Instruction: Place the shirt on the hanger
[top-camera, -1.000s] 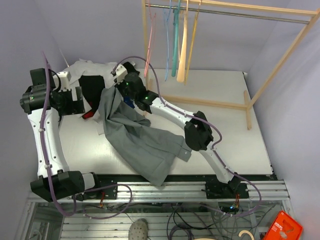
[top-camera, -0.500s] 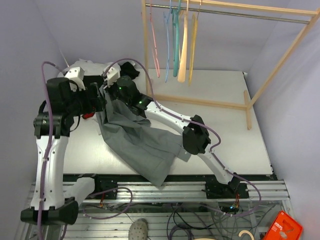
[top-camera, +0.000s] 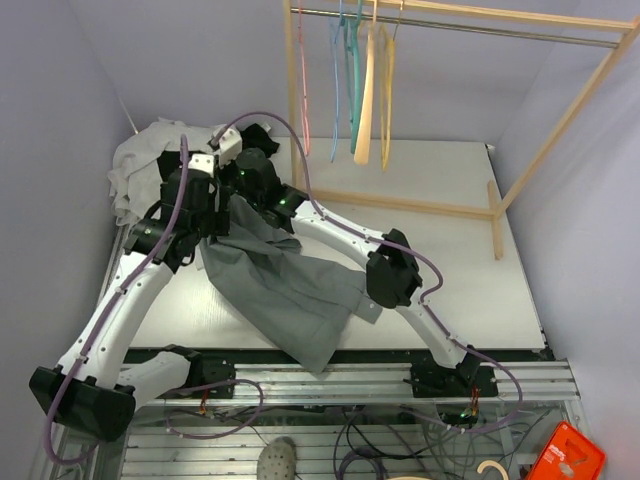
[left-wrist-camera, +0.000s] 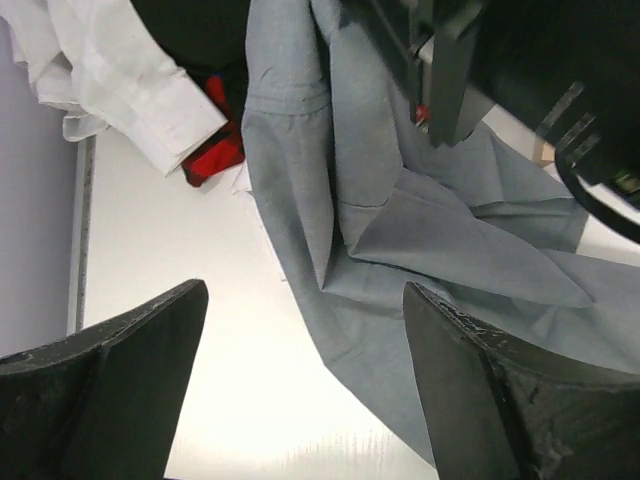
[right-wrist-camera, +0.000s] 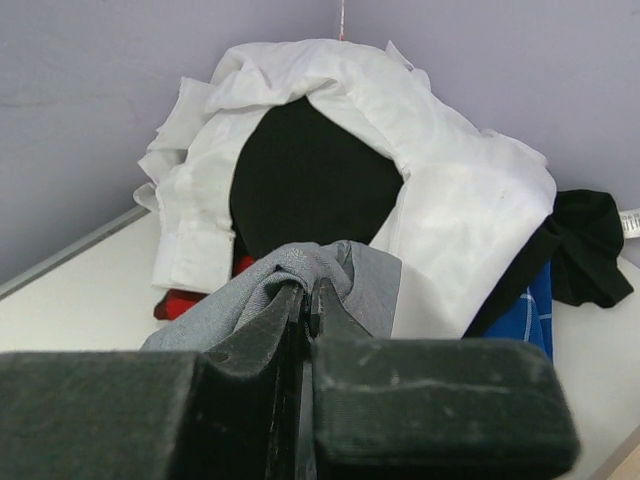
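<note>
Across the white desk (top-camera: 450, 230) the grey shirt (top-camera: 290, 290) lies rumpled, its lower end over the near edge, its top raised beside a white garment (top-camera: 140, 160). On the rail (top-camera: 470, 28) behind hangs the yellow hanger (top-camera: 386, 100), close beside the cream one. The right pincer (right-wrist-camera: 308, 295) is clamped tight on a shirt fold; the left pincer (left-wrist-camera: 300, 300) gapes wide above the cloth, holding nothing

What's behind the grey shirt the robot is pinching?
Behind the grey shirt sits a white garment draped around a black one, with a red scrap and a blue piece peeking out. The shirt hides their lower edges and the table beneath it.
</note>
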